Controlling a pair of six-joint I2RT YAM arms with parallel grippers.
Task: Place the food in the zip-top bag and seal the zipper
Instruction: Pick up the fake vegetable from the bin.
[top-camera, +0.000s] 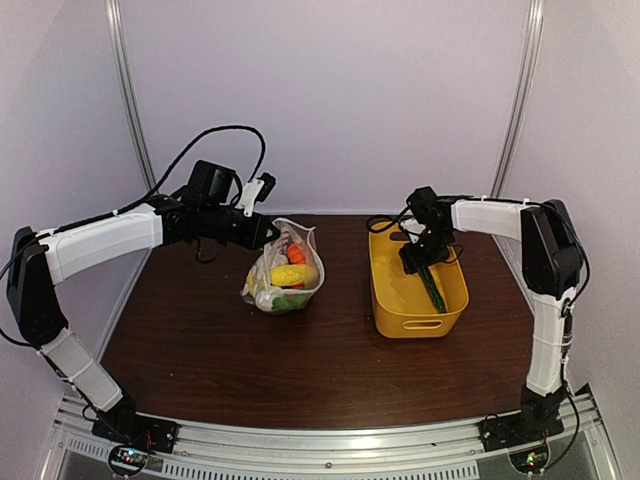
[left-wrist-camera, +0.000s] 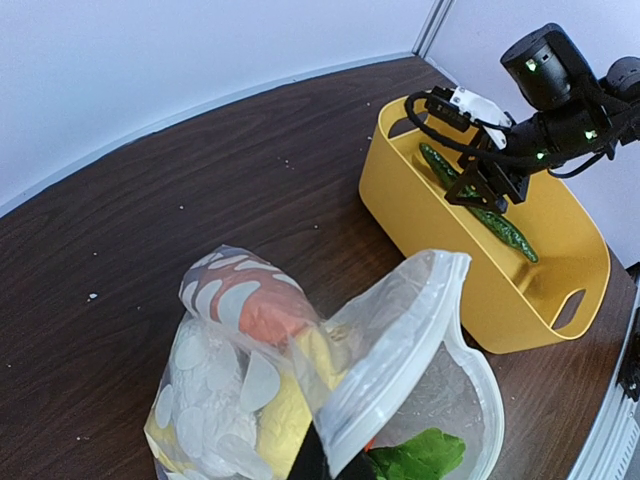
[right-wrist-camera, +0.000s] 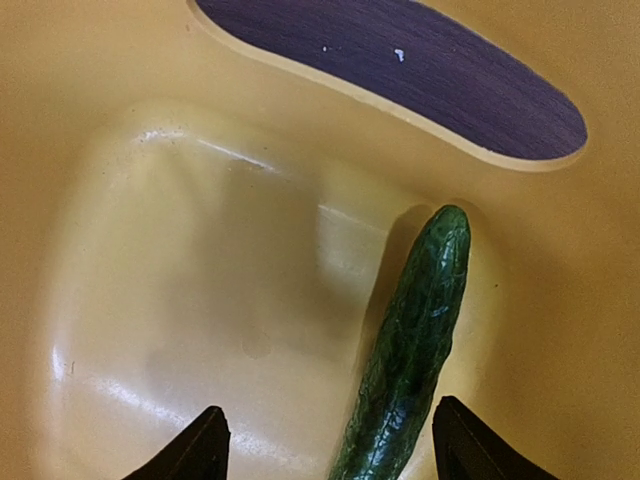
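Now the left gripper (top-camera: 268, 232) pinches the raised mouth edge of the zip-top bag (top-camera: 262, 288), which stands open on the dark table (top-camera: 200, 350) with a yellow piece (top-camera: 295, 275), an orange piece (top-camera: 296, 253) and leafy greens (left-wrist-camera: 420, 455) inside. Well apart to its right, the right gripper (top-camera: 420, 258) hangs inside the yellow basket (top-camera: 400, 325) with its jaws spread wide either side of the green cucumber (right-wrist-camera: 415, 340), which lies on the basket floor, ungripped.
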